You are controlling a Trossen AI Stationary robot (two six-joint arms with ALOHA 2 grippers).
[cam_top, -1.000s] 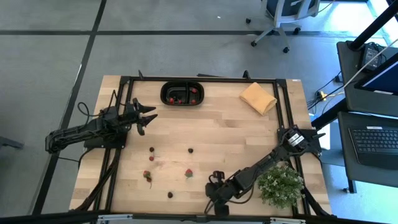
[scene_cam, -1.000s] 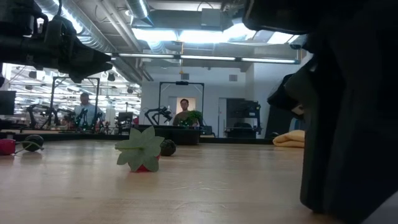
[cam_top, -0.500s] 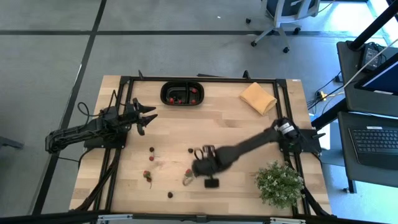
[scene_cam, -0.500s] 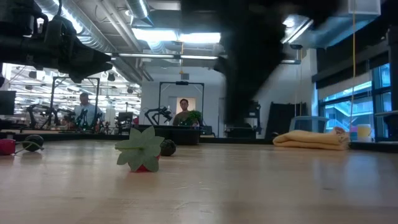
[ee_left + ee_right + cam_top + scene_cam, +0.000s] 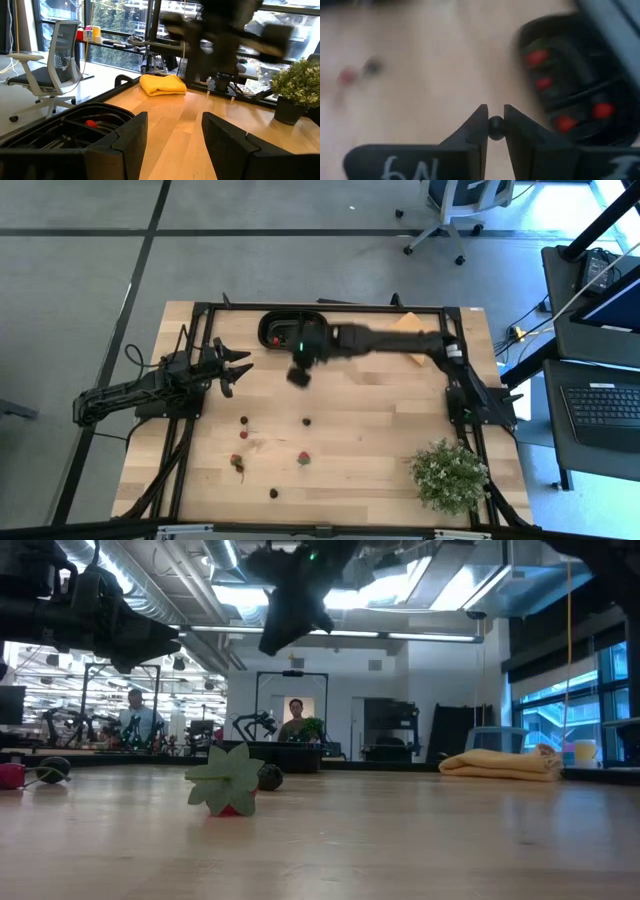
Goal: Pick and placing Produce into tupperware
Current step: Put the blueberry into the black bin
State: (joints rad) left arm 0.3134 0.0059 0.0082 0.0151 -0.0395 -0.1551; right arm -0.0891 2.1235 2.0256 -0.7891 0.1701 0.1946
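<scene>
The right gripper (image 5: 298, 373) is extended across the counter (image 5: 380, 400) and hangs above it just in front of the tupperware (image 5: 293, 330), on the counter side facing the near edge. In the right wrist view its jaws are closed on a dark berry (image 5: 495, 126), which sits pinched between the two fingertips (image 5: 480, 120). In the low view the same gripper (image 5: 290, 615) is raised well clear of the counter surface.

The tupperware stands at the far edge of the counter, left of centre. It is a black oval container with two compartments; the right wrist view shows four red pieces (image 5: 537, 56) inside it.

The remaining produce lies loose on the counter toward the near edge: a dark berry (image 5: 306, 421) near the middle, a red strawberry (image 5: 303, 458) with a green top nearer the front edge, a dark piece (image 5: 244, 420) and a red piece (image 5: 243, 434) to the left, a further strawberry (image 5: 237, 463), and a dark berry (image 5: 273, 493) close to the near edge.

The left gripper (image 5: 236, 366) waits above the left side of the counter, jaws apart and holding nothing.

A yellow cloth (image 5: 415, 337) lies near the far right corner. A potted plant (image 5: 451, 476) stands at the near right corner.
</scene>
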